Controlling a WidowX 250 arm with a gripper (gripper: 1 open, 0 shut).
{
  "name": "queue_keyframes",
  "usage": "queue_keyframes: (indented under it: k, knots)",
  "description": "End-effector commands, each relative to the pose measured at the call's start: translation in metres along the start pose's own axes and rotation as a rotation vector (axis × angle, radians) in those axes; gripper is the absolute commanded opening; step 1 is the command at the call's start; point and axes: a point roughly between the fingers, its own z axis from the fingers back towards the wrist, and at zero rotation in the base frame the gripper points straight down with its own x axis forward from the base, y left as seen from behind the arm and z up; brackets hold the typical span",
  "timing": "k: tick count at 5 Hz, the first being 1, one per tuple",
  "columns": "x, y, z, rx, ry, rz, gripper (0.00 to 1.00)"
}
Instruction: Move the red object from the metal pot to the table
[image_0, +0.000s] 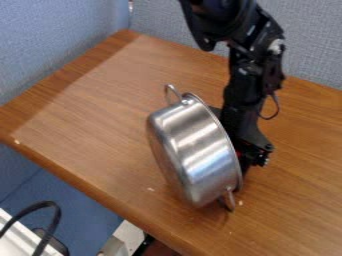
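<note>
Your shiny round steel pot (198, 152) stands tipped on its side on the reddish-brown wooden table (87, 105). You can't see the red block, likely behind it, or tell whether the black gripper (250, 148) is spread or pinching; placement looks unfinished.

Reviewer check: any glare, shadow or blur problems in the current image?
Camera view: bright glare streaks on the metal pot's side; the arm is so dark that its lower parts merge near the pot; softness throughout, fine detail lost.
</note>
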Motion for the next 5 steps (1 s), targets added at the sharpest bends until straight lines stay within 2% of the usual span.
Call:
queue_keyframes:
  k: [1,3,4,5]
  knots:
    - [-0.004,0.017,0.002,0.035,-0.014,-0.019,0.00]
    - [-0.001,0.024,0.009,0.055,-0.017,0.057,0.00]
    - [-0.001,0.026,0.013,0.054,-0.021,0.092,1.00]
    - [-0.002,0.033,0.022,0.050,-0.021,0.117,0.00]
